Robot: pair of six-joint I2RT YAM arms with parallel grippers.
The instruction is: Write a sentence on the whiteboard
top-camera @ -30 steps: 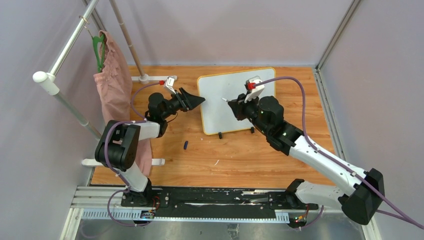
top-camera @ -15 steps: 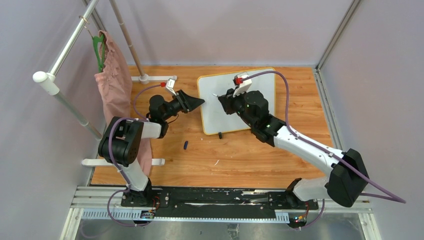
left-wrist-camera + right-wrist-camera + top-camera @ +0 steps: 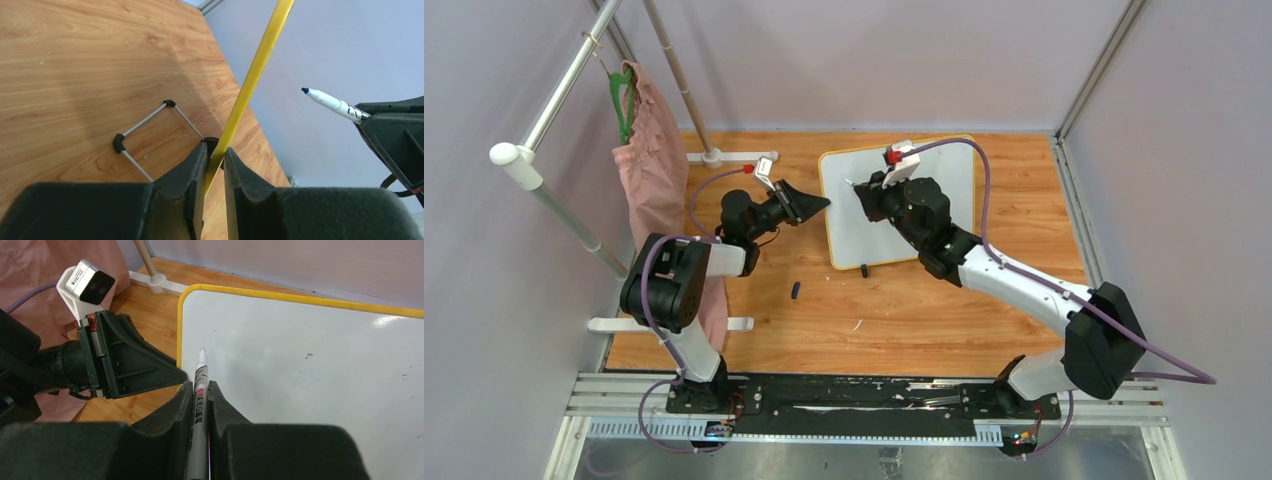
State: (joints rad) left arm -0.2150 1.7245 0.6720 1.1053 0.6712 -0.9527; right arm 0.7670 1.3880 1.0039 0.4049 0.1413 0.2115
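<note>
So here's the setup: a glossy white rectangular whiteboard with a thin yellow-orange rim (image 3: pixel 864 232) stands tilted at the back middle of the wooden worktop (image 3: pixel 924 320), one small black foot showing at its near edge.

The left gripper (image 3: pixel 827 200) sits at the board's left rim. In the left wrist view, its jaws (image 3: pixel 215 152) are pinched on the yellow rim (image 3: pixel 255 70), which runs right down between the two black fingers (image 3: pixel 192 170) with basically no gap on either side. A thin grey wire bracket with black corner caps (image 3: pixel 145 134) lies on the wood to the left of that rim.

The right gripper (image 3: pixel 856 186) hangs over the upper left part of the board. Its jaws (image 3: pixel 201 385) are clamped on a white-barrelled marker with a blue tip (image 3: pixel 200 405). The marker points left, its tip just inside the left rim and close to the white face (image 3: pixel 300 390). Whether the tip actually touches isn't clear. The face carries a few tiny dark specks. The left wrist view catches the same marker (image 3: pixel 332 103) sticking out towards the board.

Off to the left, a pink garment (image 3: pixel 652 170) hangs from a green hanger (image 3: pixel 622 100) on a white tube rack (image 3: pixel 554 100). A small dark blue cap (image 3: pixel 795 290) lies on the wood, near the left arm and well apart from the board.
</note>
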